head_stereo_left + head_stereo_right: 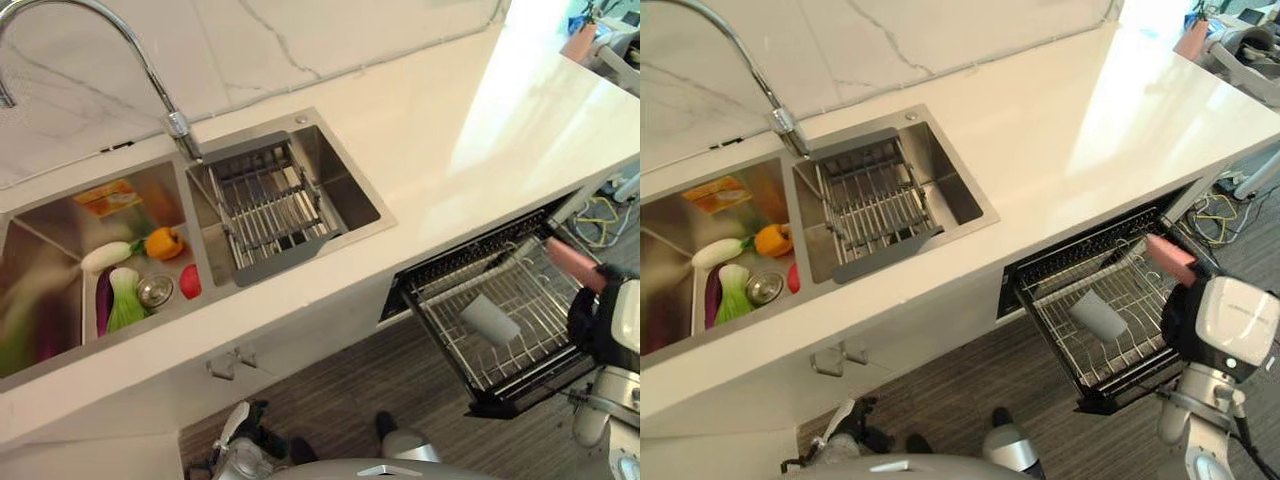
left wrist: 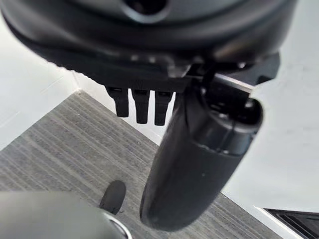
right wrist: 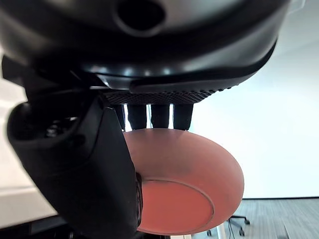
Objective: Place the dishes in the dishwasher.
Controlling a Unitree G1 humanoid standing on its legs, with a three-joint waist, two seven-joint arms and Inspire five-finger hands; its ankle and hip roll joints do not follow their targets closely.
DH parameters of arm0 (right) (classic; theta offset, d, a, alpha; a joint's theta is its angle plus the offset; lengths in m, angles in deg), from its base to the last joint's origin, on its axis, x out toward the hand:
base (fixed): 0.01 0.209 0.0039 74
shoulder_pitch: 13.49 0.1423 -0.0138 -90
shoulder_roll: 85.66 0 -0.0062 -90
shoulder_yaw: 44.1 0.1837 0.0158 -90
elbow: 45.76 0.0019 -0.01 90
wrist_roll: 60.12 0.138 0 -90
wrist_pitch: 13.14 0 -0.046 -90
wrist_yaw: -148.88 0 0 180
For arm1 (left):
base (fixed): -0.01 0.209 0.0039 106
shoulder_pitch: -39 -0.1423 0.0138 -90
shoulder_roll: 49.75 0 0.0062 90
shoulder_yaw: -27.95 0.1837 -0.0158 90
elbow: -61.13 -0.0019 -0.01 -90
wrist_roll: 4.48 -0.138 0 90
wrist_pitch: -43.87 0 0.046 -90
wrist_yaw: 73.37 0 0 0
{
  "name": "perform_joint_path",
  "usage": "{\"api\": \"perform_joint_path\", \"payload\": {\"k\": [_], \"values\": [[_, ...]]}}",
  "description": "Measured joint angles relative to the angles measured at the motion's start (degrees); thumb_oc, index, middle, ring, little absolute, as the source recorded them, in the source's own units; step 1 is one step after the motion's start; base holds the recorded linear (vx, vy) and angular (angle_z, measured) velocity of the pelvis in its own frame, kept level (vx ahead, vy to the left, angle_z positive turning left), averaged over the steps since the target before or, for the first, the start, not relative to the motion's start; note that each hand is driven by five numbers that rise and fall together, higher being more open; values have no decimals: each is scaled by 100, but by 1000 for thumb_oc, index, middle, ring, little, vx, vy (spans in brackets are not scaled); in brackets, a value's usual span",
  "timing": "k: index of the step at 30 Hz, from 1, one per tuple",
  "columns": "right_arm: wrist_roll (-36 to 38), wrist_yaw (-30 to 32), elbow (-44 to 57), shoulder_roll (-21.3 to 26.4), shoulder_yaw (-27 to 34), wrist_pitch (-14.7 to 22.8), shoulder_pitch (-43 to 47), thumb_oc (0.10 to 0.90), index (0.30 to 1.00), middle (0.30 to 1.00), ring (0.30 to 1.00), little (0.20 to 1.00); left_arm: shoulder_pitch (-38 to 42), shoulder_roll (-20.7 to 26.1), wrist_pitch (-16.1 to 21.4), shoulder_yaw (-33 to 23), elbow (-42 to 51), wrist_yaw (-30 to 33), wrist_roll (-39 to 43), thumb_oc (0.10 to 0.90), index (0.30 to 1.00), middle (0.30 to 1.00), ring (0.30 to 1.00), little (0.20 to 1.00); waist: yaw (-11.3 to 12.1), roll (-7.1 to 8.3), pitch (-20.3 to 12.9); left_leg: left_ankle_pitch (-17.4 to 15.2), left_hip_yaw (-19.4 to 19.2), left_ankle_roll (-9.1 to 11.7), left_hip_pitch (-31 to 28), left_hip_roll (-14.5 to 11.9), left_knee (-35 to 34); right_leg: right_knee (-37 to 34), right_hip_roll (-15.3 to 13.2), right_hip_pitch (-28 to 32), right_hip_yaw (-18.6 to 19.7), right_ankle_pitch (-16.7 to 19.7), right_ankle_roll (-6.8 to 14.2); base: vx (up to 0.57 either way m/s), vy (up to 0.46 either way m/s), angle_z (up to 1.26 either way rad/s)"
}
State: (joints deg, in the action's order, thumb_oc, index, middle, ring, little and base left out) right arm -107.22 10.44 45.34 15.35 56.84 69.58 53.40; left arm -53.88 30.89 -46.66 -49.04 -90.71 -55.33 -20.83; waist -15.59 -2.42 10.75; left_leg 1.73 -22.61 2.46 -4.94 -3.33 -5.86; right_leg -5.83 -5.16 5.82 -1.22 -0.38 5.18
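From the head views, the right hand carries a shallow pink plastic bowl edge-up over the pulled-out black wire dishwasher rack, likely so it slots between the tines; a grey cup lies there already.

Right wrist view: the bowl sits pinched between thumb and fingers.

Left wrist view: the left hand hangs relaxed, empty.

A long white countertop runs across the room with a double steel sink set into it. The left basin holds vegetables: an orange pepper, a white radish, a leafy green and something red. A wire drying rack sits in the right basin. Below the counter, the pulled-out dishwasher rack carries a grey cup lying on its side.
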Motion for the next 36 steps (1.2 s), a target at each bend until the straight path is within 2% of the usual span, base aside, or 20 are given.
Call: {"api": "perform_joint_path", "payload": {"k": [7, 20, 31, 36], "values": [[125, -480, -1331, 29, -814, -21, 111, 400, 300, 300, 300, 300, 112, 101, -6, -54, -115, -48, -123, 800, 900, 900, 900, 900, 294, -30, 11, 17, 154, 1, 16, 2, 2, 11, 1, 88, -211, 0, -1, 8, -30, 12], [106, -606, -1308, 27, -1348, 149, 395, 400, 300, 300, 300, 300, 154, 207, -74, -41, -108, -56, -113, 800, 900, 900, 900, 900, 466, 24, 45, 113, 468, -28, 8, 20, 0, -9, -5, 233, -592, -5, -6, -4, -16, 12], [115, -637, -1308, 23, -1452, 183, 433, 400, 300, 300, 300, 300, 158, 249, -89, -42, -83, -54, -110, 800, 900, 900, 900, 900, 492, 54, 60, 134, 527, -23, 8, 21, 0, -8, -4, 261, -663, -5, -6, 0, -3, 1], [244, -649, -1308, 0, -1541, 315, 431, 400, 300, 300, 300, 300, 156, 260, -122, -44, -89, -50, -111, 800, 900, 900, 900, 900, 492, 55, 60, 141, 539, -22, -13, 21, 0, -8, -4, 288, -675, -5, -6, 0, 0, 0]]}}
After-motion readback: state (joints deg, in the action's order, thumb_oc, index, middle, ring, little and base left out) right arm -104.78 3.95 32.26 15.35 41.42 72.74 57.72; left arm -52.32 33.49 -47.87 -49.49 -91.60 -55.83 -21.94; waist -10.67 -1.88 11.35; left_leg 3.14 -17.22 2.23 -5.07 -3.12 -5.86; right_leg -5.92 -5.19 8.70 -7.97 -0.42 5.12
